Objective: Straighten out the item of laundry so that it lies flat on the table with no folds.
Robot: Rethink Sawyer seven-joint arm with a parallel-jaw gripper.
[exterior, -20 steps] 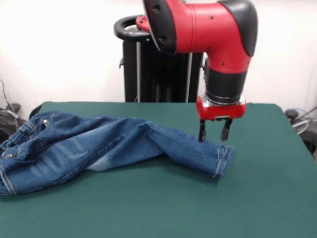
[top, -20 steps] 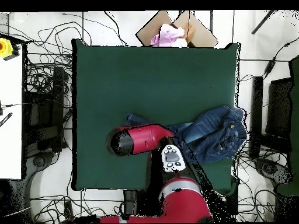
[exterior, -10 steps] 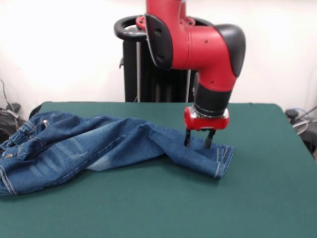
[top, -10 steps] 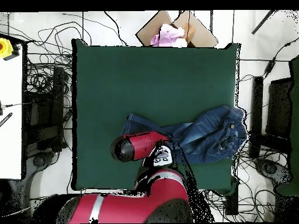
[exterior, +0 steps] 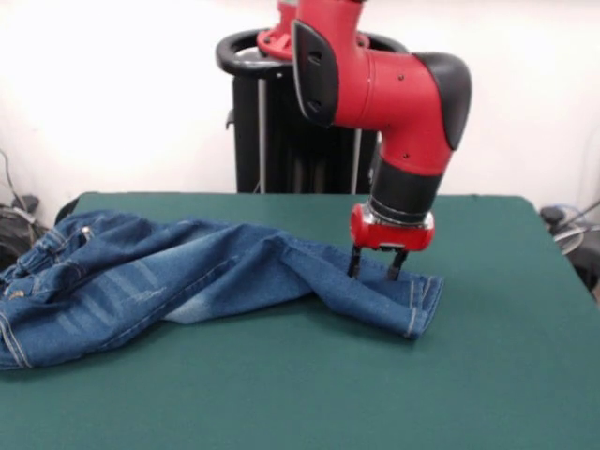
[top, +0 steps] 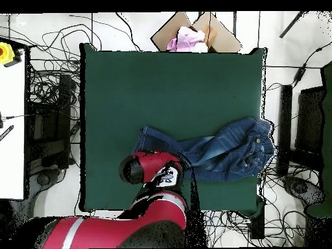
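In the front view the fingers (exterior: 374,264) stand apart and their tips press on the jeans (exterior: 187,272), just behind the pale-stitched hem of one leg. It is hard to tell if any cloth is pinched between them. From the fingers the jeans stretch away to the side, wrinkled and partly folded, to the waistband at the edge of the surface (exterior: 309,394).

The overhead view hides the fingers under the red arm (top: 150,167). It shows the whole jeans (top: 224,152) lying along the side of the dark green surface (top: 168,84) nearer the robot's base.

Behind the arm (exterior: 384,80) in the front view stand a black pedestal (exterior: 281,141) and a white wall. Past the far edge of the surface, the overhead view shows a cardboard box (top: 194,32) with pink cloth inside and many cables on the floor.
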